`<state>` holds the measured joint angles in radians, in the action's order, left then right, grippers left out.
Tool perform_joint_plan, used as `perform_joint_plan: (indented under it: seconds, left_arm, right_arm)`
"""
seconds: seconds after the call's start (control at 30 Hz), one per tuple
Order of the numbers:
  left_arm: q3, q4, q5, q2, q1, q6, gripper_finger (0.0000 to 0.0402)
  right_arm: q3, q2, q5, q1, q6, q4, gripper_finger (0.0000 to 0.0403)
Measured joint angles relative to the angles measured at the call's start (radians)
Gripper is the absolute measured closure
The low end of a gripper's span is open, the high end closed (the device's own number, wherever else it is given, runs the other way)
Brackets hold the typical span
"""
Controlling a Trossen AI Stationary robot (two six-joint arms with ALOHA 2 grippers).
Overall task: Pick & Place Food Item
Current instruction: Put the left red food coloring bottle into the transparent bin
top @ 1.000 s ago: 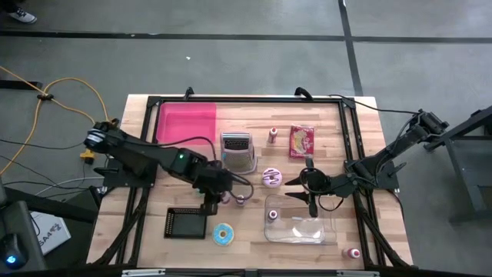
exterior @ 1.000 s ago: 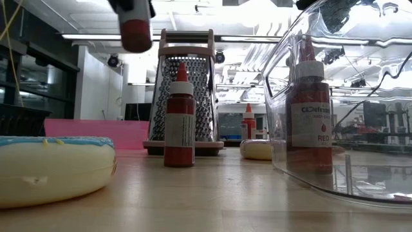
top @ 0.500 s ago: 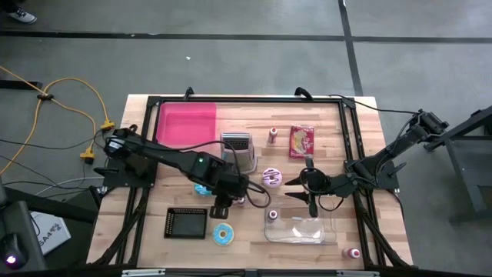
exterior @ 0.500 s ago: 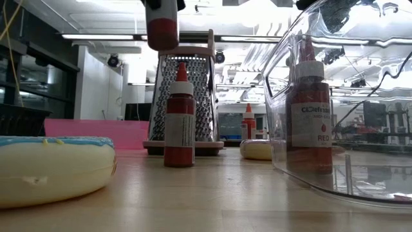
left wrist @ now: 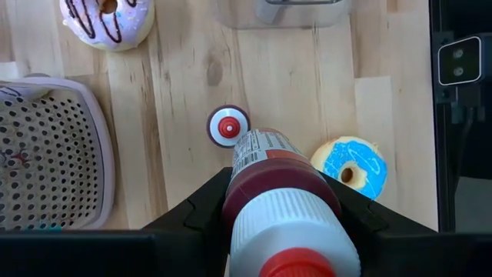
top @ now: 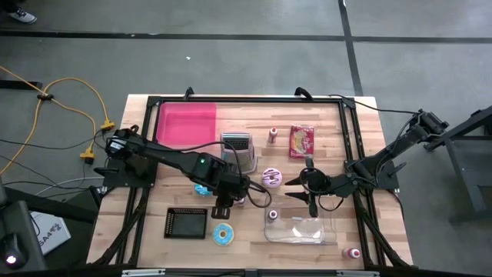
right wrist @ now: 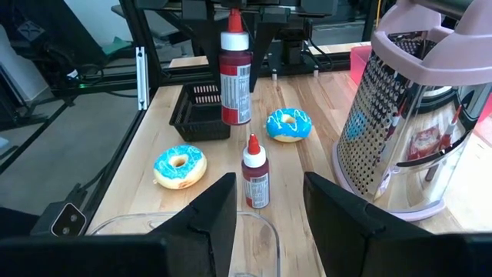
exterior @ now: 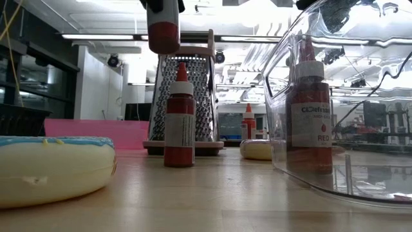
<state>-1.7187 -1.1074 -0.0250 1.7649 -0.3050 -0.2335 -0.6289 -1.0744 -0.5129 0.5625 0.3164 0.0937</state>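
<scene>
The light wooden table [top: 254, 165] carries a flat pink tray [top: 186, 123] at its far left, a clear plastic tub [top: 300, 218] at the near edge and a steel box grater with pink trim [top: 238, 151] between them. Smaller pieces lie around: a black perforated basket [top: 186, 223], a blue-iced doughnut [top: 224, 235] and a pink-iced doughnut with dark stripes [top: 271, 178]. The left gripper [top: 223, 206] hangs above the table's middle, its fingers clamped on a red sauce bottle with a white cap [right wrist: 235, 65], held clear of the surface directly above a second red bottle standing on the wood [right wrist: 255, 181]. The right gripper [top: 300, 187] waits by the tub's far edge, fingers partly open. The carry step appears under way; next, the bottle likely needs moving over a receptacle before release, though which cannot be told.
</scene>
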Motion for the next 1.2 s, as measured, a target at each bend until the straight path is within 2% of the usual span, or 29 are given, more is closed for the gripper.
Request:
perform_joint_plan:
  seconds: [0.67, 0.9, 1.2]
  left_arm:
    - [0.000, 0.000, 0.000, 0.000, 0.000, -0.010, 0.0257]
    - [0.000, 0.001, 0.000, 0.000, 0.000, -0.004, 0.0257]
    - [0.000, 0.080, 0.012, 0.000, 0.009, 0.050, 0.0257]
  right_arm:
    - [0.000, 0.000, 0.000, 0.000, 0.000, 0.000, 0.0264]
    - [0.000, 0.000, -0.043, -0.012, 0.000, 0.001, 0.0264]
    - [0.000, -0.008, -0.015, -0.048, 0.003, 0.075, 0.0264]
